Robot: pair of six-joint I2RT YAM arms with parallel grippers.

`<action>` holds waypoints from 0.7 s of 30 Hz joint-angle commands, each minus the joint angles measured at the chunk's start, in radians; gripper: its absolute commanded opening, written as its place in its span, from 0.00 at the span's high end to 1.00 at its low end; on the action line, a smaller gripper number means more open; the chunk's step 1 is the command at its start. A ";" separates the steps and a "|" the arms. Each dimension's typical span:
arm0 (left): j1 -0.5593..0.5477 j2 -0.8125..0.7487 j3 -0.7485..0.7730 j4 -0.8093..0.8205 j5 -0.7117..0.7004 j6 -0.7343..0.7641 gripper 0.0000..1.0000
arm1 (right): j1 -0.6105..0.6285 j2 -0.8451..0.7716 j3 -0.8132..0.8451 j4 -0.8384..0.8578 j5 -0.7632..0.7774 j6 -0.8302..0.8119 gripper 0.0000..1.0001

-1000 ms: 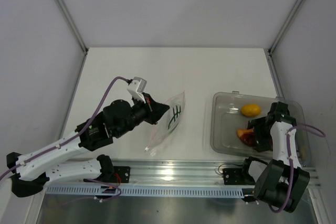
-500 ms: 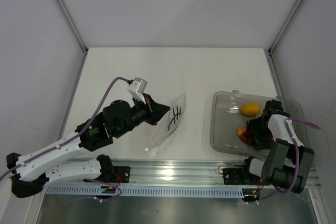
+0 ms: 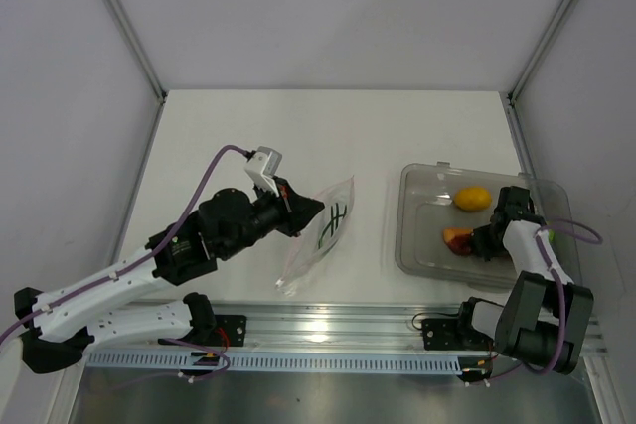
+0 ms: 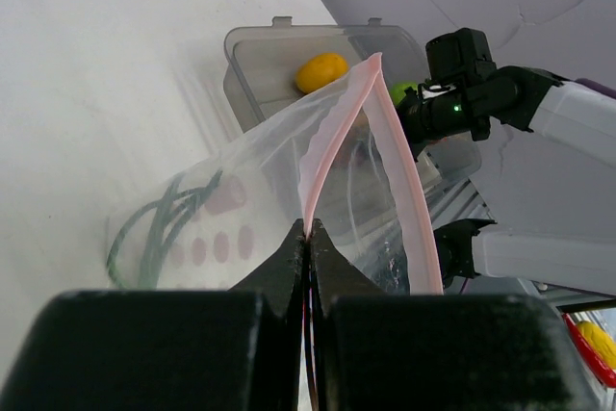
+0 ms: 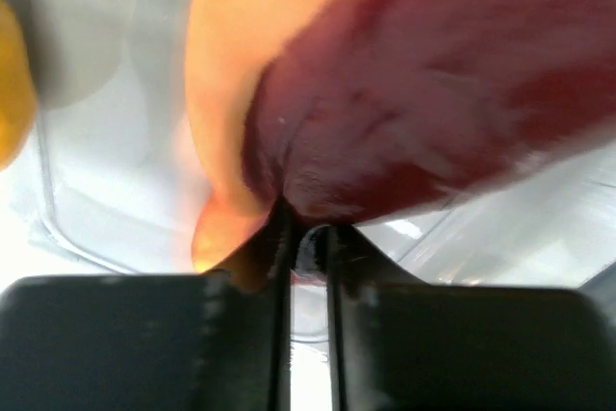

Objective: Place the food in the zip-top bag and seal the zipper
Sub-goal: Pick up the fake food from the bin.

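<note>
The zip-top bag [image 3: 323,230] [image 4: 241,204] lies crinkled at mid-table, its mouth held up. My left gripper [image 3: 303,211] [image 4: 310,230] is shut on one lip of the pink zipper [image 4: 337,137]; the other lip arcs away, so the mouth gapes. The food sits in the clear tray [image 3: 412,181] on the right. A reddish-brown sausage in an orange bun [image 3: 458,239] [image 5: 414,74] fills the right wrist view, and my right gripper [image 3: 484,242] [image 5: 306,228] is shut on its rim. A yellow fruit [image 3: 473,199] [image 4: 320,71] lies behind it, with a green fruit [image 4: 404,91] beside my right arm.
The tray's rim [image 4: 279,31] stands between the bag and my right arm [image 3: 532,255]. White walls and metal posts enclose the table. An aluminium rail [image 3: 328,320] runs along the near edge.
My right gripper has closed on the hot dog and shifted farther into the tray with it. The tray nudged slightly. The left arm and bag have barely moved.
</note>
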 commanded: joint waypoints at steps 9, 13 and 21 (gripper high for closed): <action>0.006 0.025 0.010 0.042 0.031 -0.018 0.99 | 0.049 -0.229 -0.034 -0.080 -0.064 -0.059 1.00; 0.006 0.026 0.010 0.040 0.030 -0.020 0.99 | 0.061 -0.359 0.031 -0.132 -0.055 -0.114 1.00; 0.006 0.031 0.013 0.037 0.034 -0.023 0.99 | 0.121 -0.442 0.155 -0.198 -0.031 -0.240 1.00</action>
